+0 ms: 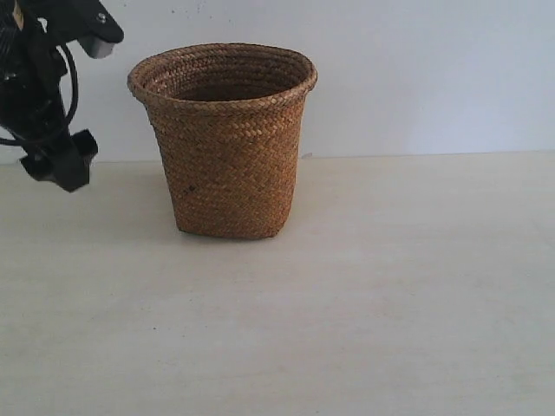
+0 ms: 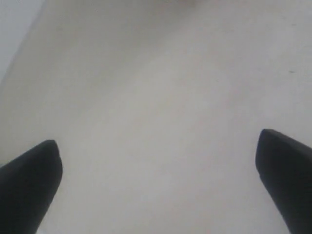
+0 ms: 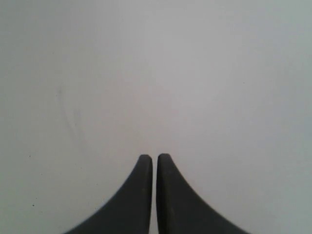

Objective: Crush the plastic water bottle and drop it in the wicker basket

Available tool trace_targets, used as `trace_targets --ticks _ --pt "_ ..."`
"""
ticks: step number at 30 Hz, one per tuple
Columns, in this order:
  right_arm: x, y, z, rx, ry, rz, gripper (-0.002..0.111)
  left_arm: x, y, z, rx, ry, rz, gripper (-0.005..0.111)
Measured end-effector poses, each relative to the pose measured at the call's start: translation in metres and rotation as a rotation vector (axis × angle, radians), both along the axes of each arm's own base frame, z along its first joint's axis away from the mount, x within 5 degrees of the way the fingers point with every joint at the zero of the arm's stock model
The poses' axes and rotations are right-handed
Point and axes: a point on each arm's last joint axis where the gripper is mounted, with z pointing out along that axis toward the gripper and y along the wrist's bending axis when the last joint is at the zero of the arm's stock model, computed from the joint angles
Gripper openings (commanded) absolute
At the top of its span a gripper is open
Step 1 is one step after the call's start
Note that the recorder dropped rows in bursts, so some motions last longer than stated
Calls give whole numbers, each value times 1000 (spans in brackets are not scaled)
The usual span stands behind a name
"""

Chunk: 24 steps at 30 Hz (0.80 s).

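One wicker basket (image 1: 227,143), upright on tabletop (image 1: 390,286). Zero plastic water bottles in view; maybe inside basket, cannot tell. Two sets of jaws: left jaws spread wide, empty; right jaws clenched on nothing. Risk: left arm (image 1: 35,95), close beside basket, could clip rim and tip it.

Black arm (image 1: 35,104), looped black cable (image 1: 73,82), pointed black fingers (image 3: 139,204).
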Motion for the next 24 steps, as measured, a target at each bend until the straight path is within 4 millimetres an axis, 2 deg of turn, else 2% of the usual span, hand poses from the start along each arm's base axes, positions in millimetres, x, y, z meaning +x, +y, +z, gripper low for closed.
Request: trace_targets --ticks 8,12,14,15,17,21,24 --pt "0 0 0 0 0 0 0 -29 -23 -49 -252 325 -55 108" --pt "0 0 0 0 0 0 0 -43 -32 -67 -368 454 -79 108" --pt "0 0 0 0 0 0 0 -51 -37 -75 -438 518 -84 103" --pt "0 0 0 0 0 0 0 -54 -40 -78 -473 548 -94 98" --pt "0 0 0 0 0 0 0 -61 -44 -84 -535 598 -118 76" --pt "0 0 0 0 0 0 0 -72 -52 -91 -638 669 -137 5" --pt "0 0 0 0 0 0 0 -77 -57 -87 -723 690 -134 6"
